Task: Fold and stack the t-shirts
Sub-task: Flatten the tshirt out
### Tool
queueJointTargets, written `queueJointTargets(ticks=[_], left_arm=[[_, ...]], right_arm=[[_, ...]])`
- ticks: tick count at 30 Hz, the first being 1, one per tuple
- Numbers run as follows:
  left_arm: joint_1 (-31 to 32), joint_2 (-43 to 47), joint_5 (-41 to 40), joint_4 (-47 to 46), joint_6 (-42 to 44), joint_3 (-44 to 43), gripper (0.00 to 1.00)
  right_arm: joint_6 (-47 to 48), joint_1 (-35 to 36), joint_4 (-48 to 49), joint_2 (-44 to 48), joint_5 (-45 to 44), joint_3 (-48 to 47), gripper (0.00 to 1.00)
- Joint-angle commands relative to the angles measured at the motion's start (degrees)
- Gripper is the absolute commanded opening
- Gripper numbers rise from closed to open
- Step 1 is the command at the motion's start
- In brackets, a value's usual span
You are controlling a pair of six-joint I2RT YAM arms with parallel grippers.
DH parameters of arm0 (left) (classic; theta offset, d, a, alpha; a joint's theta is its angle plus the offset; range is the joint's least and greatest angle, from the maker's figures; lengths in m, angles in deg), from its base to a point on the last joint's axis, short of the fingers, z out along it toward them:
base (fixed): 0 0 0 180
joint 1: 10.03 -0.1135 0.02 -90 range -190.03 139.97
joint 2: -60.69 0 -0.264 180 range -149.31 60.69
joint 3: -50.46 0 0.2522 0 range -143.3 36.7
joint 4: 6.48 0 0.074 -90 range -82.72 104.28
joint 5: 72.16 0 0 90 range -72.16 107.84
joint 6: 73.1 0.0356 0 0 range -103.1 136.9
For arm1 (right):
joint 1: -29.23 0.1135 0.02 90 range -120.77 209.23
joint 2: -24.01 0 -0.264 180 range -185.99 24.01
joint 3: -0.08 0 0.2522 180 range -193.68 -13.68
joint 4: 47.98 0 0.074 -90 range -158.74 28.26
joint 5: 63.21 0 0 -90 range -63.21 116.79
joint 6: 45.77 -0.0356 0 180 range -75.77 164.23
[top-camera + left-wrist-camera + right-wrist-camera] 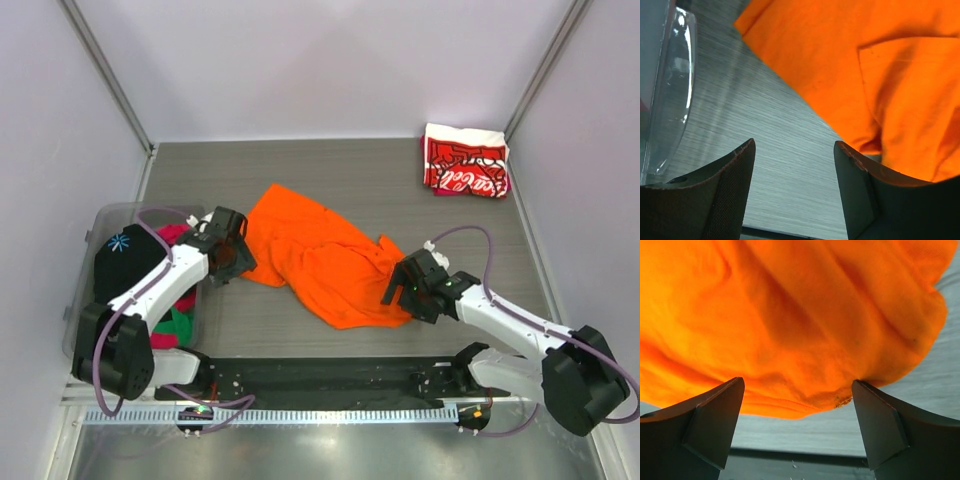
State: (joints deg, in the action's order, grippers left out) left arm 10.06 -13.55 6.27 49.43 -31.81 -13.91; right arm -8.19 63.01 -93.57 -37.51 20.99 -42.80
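The plain orange t-shirt (315, 250) lies crumpled in the middle of the table. A folded red-and-white Coca-Cola t-shirt (464, 162) sits at the far right corner. My left gripper (238, 256) is open at the shirt's left edge; in the left wrist view it (794, 150) is over bare table with the orange cloth (880, 65) just beyond its right finger. My right gripper (396, 287) is open at the shirt's near right edge; in the right wrist view it (797, 390) has the orange hem (790, 330) between and just beyond its fingers. Neither holds anything.
A clear plastic bin (110, 222) at the left holds black, pink and green shirts; its rim shows in the left wrist view (670, 85). A black rail (320, 378) runs along the near edge. White walls enclose the table.
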Motion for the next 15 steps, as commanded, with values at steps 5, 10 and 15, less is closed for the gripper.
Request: queueJointTargets(ticks=[5,10,15], left_arm=[[-1.2,-5.0,-4.9,-6.1,-5.8,-0.2,0.66],[-2.0,-0.6,-8.1,-9.2,-6.6,0.5,0.59],[-1.9,4.4,-10.6,-12.7,-4.6,-0.1,0.60]], right_arm=[[5.7,-12.2,5.4,-4.0,3.3,0.0,0.65],[10.5,-22.4,3.0,-6.4,2.6,-4.4,0.24],[17.2,-30.2,-1.5,-7.3,1.9,-12.8,0.74]])
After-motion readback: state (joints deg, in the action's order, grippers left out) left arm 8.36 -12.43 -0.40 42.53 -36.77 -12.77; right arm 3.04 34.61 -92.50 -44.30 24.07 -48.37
